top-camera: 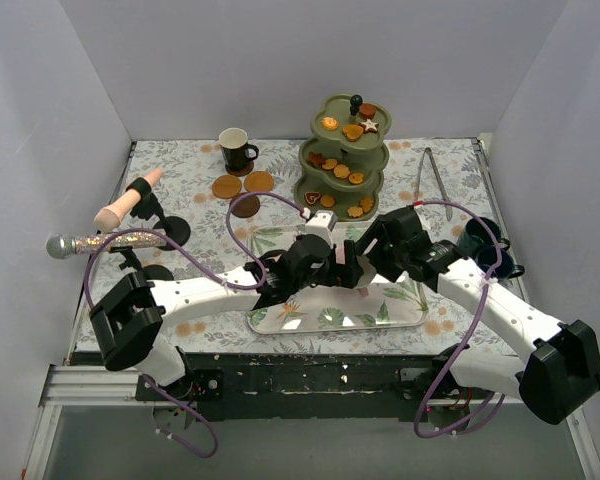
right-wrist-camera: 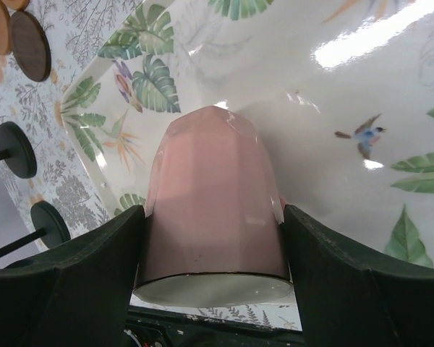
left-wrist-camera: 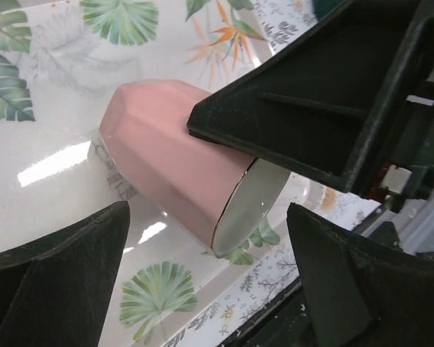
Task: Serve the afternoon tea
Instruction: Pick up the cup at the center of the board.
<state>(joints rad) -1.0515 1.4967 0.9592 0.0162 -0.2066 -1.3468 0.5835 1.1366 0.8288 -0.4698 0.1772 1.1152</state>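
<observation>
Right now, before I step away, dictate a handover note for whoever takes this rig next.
Left claw: open over the pink mug.
Right claw: shut on that mug, which it holds tilted above the tray.
Biscuits fill the stand; black-and-white mug stands beside three bare coasters; blue mug at far right.
Done: biscuits stacked. To do: stand pink mug up, set mugs on coasters.

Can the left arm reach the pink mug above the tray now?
Likely only partly: the mug is held tilted above the tray, close before the open left gripper, but the right gripper seems to clasp its sides.
</observation>
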